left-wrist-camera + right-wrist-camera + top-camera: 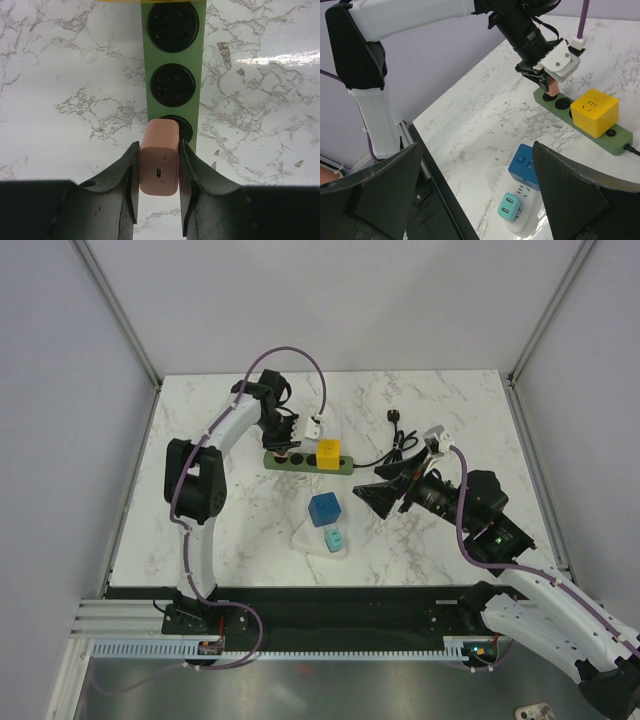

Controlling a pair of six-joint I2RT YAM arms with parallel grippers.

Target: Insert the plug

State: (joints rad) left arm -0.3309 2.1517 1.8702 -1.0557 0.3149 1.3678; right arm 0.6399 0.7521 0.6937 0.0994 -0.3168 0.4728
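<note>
Clamped in left end effector (159,150): pink rectangular plastic plug (159,167), nose toward 12 o'clock, at end socket of green plastic power strip (172,57) on marble desk (60,75); seating unclear. At strip's 4 o'clock, top view: right end effector (375,488), released, spread wide.

You are looking at a white worktop (250,540) with grey marble veins, boxed in on three sides by plain pale lilac walls (340,300). Metal posts (118,312) rise from the two far corners, one left and one right. Along the near edge runs a black strip (330,605), and just past it a white slotted rail (330,648). Below that lies a dull grey floor (300,690). The light is even, with one bright glare (280,57) on the marble.
</note>
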